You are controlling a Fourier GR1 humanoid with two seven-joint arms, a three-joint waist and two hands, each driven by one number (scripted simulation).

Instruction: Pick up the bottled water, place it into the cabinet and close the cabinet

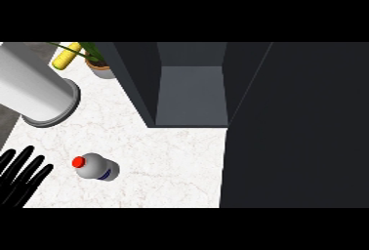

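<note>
1. Presently: small clear plastic water bottle with red cap (95, 167), standing on white marble counter (166, 161), seven o'clock of the open dark grey cabinet (191, 93).
2. Black left hand (18, 178), nine o'clock of bottle, fingers straight and spread, holding nothing.

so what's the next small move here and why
Probably move the left hand right toward the water bottle. The bottle stands untouched on the marble counter, the hand is open beside it at the view's left edge, and the cabinet already stands open.
</note>
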